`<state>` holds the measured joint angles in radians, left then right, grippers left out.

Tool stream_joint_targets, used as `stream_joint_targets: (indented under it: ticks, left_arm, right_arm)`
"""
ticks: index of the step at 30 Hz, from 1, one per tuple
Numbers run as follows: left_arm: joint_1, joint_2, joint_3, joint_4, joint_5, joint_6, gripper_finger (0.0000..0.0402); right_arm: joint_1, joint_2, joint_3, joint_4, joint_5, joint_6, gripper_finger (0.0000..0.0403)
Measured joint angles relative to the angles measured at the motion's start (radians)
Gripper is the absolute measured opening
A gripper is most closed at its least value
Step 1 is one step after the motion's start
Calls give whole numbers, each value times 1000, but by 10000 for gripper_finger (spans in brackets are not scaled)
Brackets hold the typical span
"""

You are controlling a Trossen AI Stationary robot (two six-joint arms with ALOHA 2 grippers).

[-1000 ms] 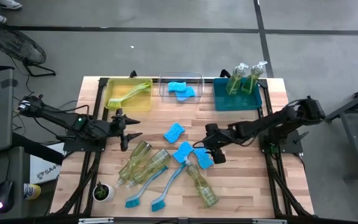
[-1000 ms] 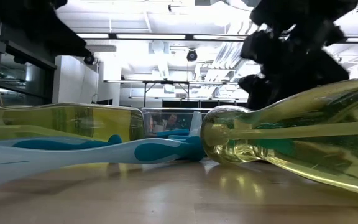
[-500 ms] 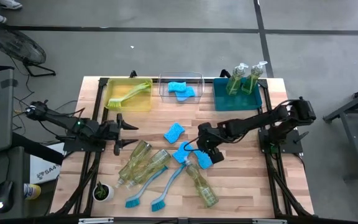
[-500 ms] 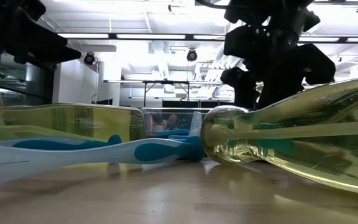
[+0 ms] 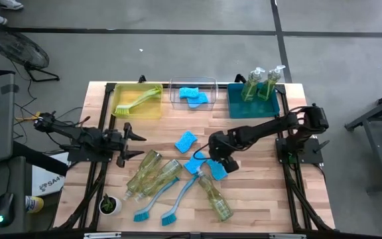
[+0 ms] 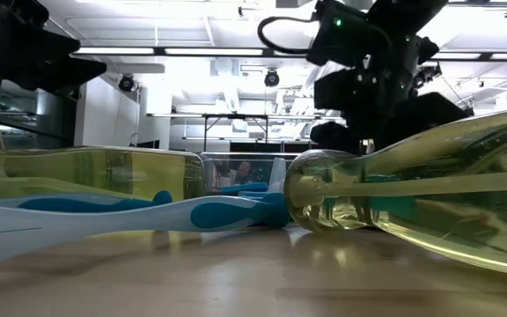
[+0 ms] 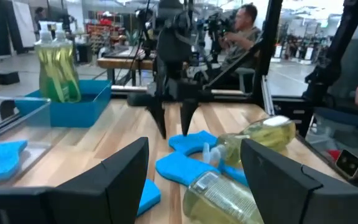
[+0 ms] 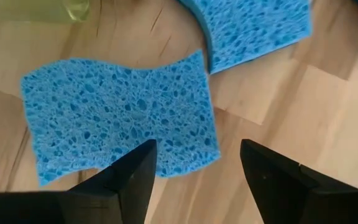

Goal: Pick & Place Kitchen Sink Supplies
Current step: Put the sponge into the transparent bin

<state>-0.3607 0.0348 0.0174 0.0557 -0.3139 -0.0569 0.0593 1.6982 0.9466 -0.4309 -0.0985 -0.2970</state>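
Sponge (image 8: 120,115) on the bare wood mid-table lies directly beneath our right gripper (image 8: 194,171), long axis running nine to three, fingers apart straddling its edge, left gripper (image 5: 130,141) farther off, also apart.

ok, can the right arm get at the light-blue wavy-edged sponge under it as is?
Probably yes. The right gripper hangs just above the light-blue wavy-edged sponge with its jaws open, one to either side of the sponge's edge. Nothing lies on top of it; a second sponge sits close beside.

overhead camera, table-level camera, two wrist cameras
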Motion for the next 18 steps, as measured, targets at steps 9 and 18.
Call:
stream_joint_targets:
  ticks: [9, 18]
  left_arm:
    - [0, 0, -2, -3, -3, -7, 250]
    - [0, 0, -3, -3, -6, -11, 250]
  right_arm:
    - [0, 61, 2, 30, -28, 0, 208]
    - [0, 65, 3, 4, -18, 10, 83]
